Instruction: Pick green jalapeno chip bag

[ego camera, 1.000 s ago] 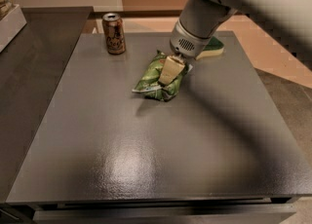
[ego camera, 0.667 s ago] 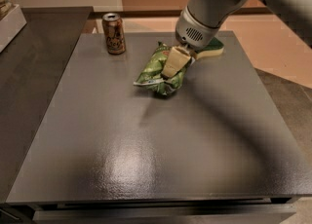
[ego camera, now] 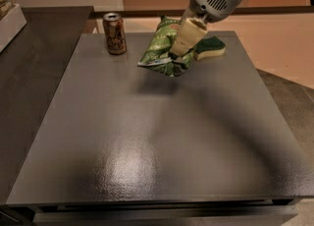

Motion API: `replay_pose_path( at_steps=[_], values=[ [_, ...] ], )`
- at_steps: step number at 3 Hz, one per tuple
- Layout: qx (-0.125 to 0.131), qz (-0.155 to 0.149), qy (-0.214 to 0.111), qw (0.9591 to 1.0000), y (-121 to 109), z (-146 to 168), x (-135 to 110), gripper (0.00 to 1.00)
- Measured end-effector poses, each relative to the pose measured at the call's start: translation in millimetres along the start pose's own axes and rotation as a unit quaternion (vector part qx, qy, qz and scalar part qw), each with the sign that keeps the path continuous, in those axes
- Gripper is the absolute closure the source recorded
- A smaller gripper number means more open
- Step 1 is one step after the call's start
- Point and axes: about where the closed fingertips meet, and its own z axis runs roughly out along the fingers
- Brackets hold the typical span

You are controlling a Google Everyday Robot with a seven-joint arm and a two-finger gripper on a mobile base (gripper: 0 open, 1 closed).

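Camera view: pincer (ego camera: 176, 57), bag (ego camera: 158, 48) between can (ego camera: 115, 33), sponge (ego camera: 211, 47).

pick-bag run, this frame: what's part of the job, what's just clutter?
Job:
- green jalapeno chip bag, held up off the table
- gripper, shut on the bag's right side, over the table's far end

Lying about:
- soda can, left of the bag
- green-and-yellow sponge, right of the gripper

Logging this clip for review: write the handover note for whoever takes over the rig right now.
Gripper: shut on the green jalapeno chip bag, over the far part of the table.
Bag: appears lifted clear, with its shadow on the surface beneath.
Can and sponge: on the table either side, apart from the bag.
Done: grasp, lift.
Left: probably just hold it securely.
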Motion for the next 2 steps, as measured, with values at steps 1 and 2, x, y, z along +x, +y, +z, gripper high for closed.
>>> replay_pose_path(
  at_steps=[1,2],
  values=[
    [0.009,-0.024,-0.022,0.9994,2.2,-28.9,-12.0,1.0],
    [0.009,-0.024,-0.022,0.9994,2.2,-28.9,-12.1,1.0]
  ],
)
